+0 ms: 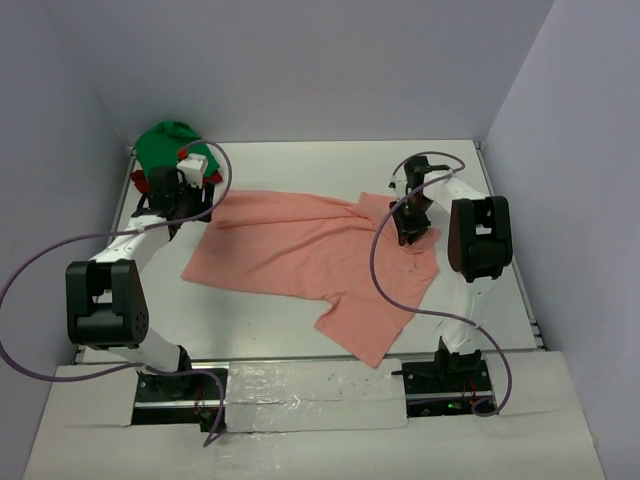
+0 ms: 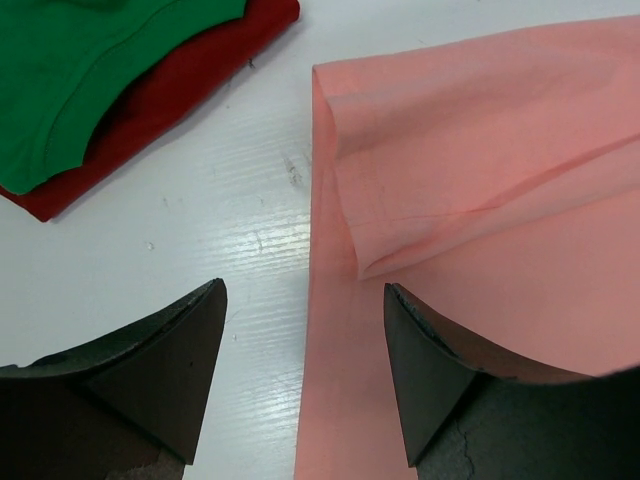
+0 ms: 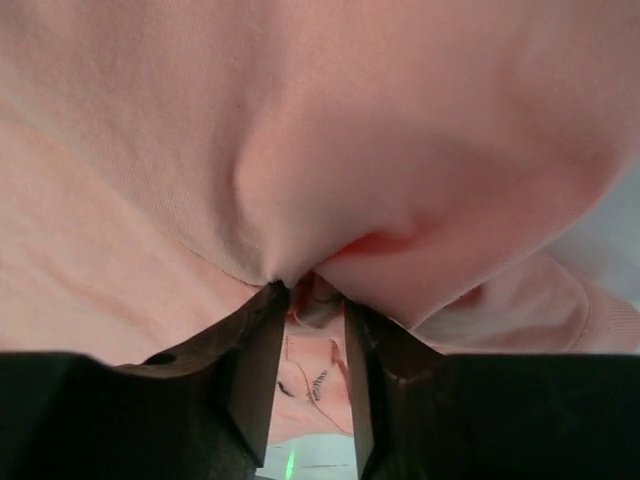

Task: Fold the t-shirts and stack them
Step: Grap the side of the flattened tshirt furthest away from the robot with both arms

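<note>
The salmon-pink t-shirt (image 1: 310, 255) lies spread across the middle of the table, with one corner hanging toward the near edge. My left gripper (image 1: 208, 208) hovers open over its far-left edge (image 2: 480, 150). One finger (image 2: 180, 360) is above bare table and the other (image 2: 430, 370) above pink cloth, with nothing held. My right gripper (image 1: 408, 235) is at the shirt's right side. Its jaws (image 3: 315, 295) stand slightly apart, and a bunched fold of pink cloth (image 3: 300, 120) rests at their tips. The green t-shirt (image 1: 165, 145) lies on the dark red one (image 2: 190, 80) at the far left corner.
Grey walls close the table in at the back and on both sides. A purple cable loops from each arm, and the right one (image 1: 378, 270) hangs over the pink shirt. Bare white tabletop (image 2: 230, 230) shows between the folded stack and the pink shirt.
</note>
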Robot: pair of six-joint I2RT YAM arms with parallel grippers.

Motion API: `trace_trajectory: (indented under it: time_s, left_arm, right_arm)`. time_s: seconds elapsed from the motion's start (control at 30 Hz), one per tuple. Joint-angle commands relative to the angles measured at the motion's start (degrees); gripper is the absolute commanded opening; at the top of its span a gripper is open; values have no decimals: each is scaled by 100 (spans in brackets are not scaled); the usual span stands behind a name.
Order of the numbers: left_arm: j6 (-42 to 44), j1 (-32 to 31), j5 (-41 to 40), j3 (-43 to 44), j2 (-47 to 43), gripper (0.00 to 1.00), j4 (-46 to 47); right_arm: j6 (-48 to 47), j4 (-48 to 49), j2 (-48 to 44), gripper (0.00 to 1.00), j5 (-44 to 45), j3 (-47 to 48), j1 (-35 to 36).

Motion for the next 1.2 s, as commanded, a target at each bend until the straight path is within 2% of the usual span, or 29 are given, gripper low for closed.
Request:
trace_trajectory:
  time_s: [0.0,0.3,0.57,0.77,0.93,1.17]
  left_arm:
    - [-53,42,229,321,-119,73,-87]
    - [-115,51,334,295,-180,73,18]
    - [-27,69,475,234,-250,73,71]
    - [-36,86,466,251,-286,73,19]
    - [-36,86,440,260,-277,73,-60]
    - [-62,86,475,225,-303,73,-78]
  right_arm:
    - [-189,420,-191,41,-118,-99,-34]
    - [-119,1845,-482,47,374,314,124]
    - [-163,2136,1,47,411,1306,124]
    - [-110,2102,475,49,699,1974,124]
    - [162,1277,1371,50,1078,3116,63]
    - [338,1065,1671,50,1464,3258,-25]
